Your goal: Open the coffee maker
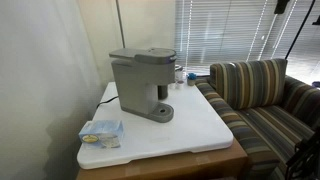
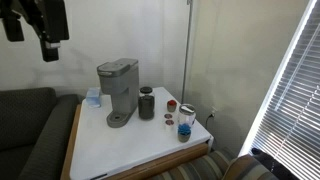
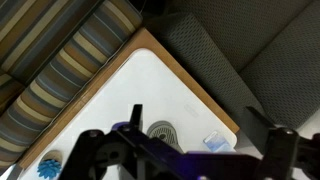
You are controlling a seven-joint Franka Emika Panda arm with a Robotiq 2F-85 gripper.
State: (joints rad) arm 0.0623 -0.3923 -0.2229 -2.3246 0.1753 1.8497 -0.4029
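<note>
In an exterior view the coffee maker (image 1: pixel 140 82) stands mid-way along the white table (image 1: pixel 205 132), its lid seemingly down; in an exterior view the gripper (image 2: pixel 48 50) hangs high, well apart from it (best to descend on the lid's front edge, then lift about the hinge); in the wrist view the jaws are spread wide, holding nothing.

We see a white counter (image 1: pixel 190 125) with a wooden rim. On it the grey coffee maker (image 1: pixel 140 85) stands towards the back. A blue and yellow packet (image 1: pixel 101 132) lies at one corner. In an exterior view a dark canister (image 2: pixel 147 103) stands just beside the machine. Further along are a small red-topped jar (image 2: pixel 171 105) and a cup with blue on it (image 2: pixel 185 122).
</note>
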